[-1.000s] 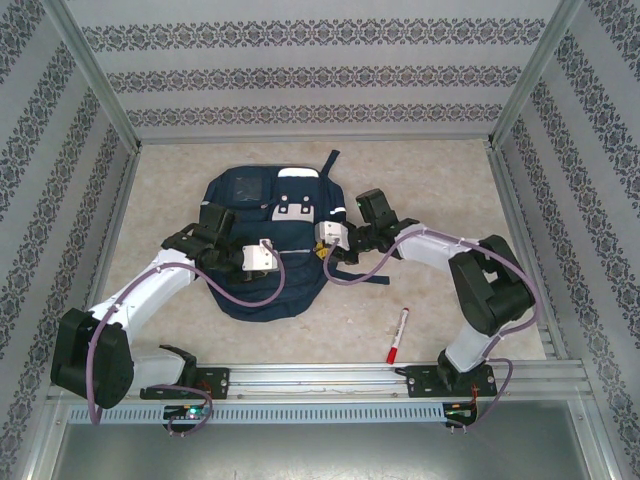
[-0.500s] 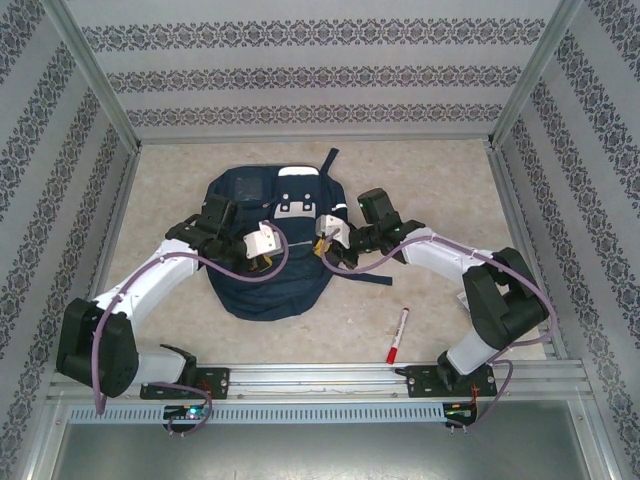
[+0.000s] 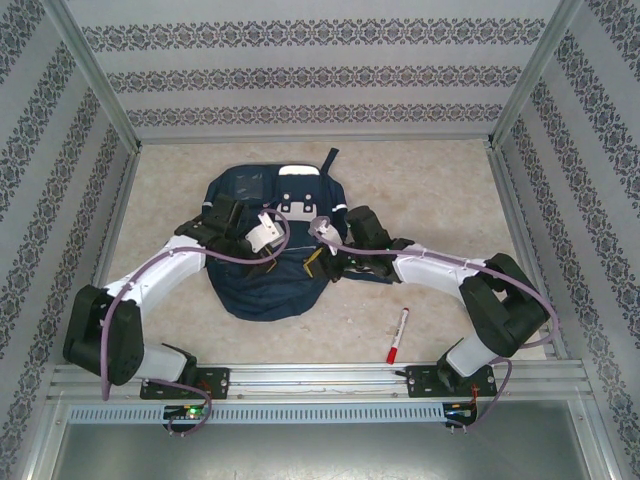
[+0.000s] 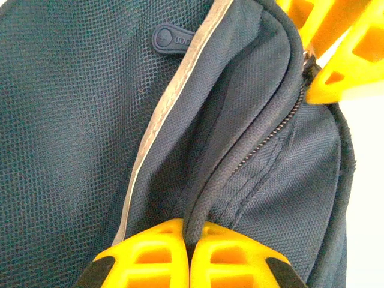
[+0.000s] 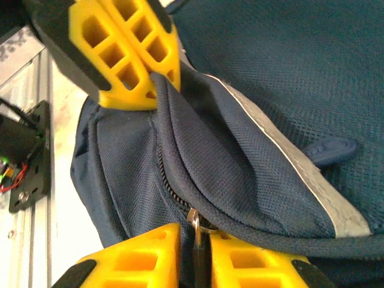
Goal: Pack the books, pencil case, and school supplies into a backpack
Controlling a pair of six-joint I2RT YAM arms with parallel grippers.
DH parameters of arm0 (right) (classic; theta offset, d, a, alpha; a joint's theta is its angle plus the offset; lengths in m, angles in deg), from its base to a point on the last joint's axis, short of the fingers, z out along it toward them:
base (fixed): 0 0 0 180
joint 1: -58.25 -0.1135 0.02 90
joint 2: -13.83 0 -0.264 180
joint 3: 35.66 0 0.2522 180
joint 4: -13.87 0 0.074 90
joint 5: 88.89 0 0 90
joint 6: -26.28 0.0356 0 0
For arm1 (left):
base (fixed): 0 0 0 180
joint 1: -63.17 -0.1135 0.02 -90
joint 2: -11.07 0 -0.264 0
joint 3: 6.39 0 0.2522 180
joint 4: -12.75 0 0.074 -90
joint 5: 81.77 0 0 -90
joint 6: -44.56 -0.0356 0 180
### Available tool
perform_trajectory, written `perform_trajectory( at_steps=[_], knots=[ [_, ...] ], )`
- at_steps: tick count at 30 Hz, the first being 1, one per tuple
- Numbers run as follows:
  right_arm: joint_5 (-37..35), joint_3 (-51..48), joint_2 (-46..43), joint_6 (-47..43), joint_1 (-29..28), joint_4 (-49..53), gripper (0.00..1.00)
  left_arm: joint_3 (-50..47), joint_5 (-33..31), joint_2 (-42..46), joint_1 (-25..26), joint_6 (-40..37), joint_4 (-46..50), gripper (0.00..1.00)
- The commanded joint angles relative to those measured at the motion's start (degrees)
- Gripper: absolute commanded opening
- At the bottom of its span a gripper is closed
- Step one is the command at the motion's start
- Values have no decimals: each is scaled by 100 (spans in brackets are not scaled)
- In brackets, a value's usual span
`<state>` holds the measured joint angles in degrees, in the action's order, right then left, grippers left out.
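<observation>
We found the large navy-blue fabric backpack (image 3: 262,292) lying flat in the middle of the pale bench (image 3: 450,190), with both arms reaching onto its front. The left end effector (image 4: 189,233) was closed tight on the dark piped rim (image 4: 207,198) of a pocket flap, just beside the pale reflective stripe. The right end effector (image 5: 195,240) sat at the other end of the same opening. Its yellow fingers (image 5: 138,255) stood almost together, with the small metal zipper pull (image 5: 194,219) in the narrow slot between them. We could not tell whether they truly clamped the pull or merely flanked it. The slim white marker pen with a red cap (image 3: 398,335) lay on the bench well apart from the backpack, near the right arm's base.

We judged the main risk to be the pull slipping free. It was thin and smooth, and a loose pinch would let the fingers slide off once they dragged along the dark zipper (image 4: 270,138). The soft fabric could also bunch ahead of the slider and jam it if the left hold gave slack. Pulling off the zipper's line might lift or drag the whole backpack across the bench
</observation>
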<state>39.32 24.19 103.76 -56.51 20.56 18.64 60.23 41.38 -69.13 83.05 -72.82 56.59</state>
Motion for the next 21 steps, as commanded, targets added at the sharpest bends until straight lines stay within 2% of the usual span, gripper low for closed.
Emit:
perform_trajectory(
  at_steps=[1,4,7,10,14,17,21],
  knots=[
    [189,-169,87,1902,-426,-1659,20,186,860,-81,293,729,-1631,0],
    [313,-252,247,2456,-626,-2260,22,210,880,-166,296,816,-1696,0],
    [362,-198,267,2749,-576,-2024,22,325,937,-260,289,549,-1406,0],
    [504,-238,168,3024,-263,-1779,15,626,1194,-378,274,-162,-504,0],
    [1634,23,-3,3155,491,-1071,5,1060,1075,-554,274,-1120,905,0],
    [2079,422,-47,2785,736,-70,1,1271,1148,-697,259,-1042,1243,0],
    [2020,745,120,2896,444,217,2,1459,1688,-899,274,-616,1189,0]
  ],
)
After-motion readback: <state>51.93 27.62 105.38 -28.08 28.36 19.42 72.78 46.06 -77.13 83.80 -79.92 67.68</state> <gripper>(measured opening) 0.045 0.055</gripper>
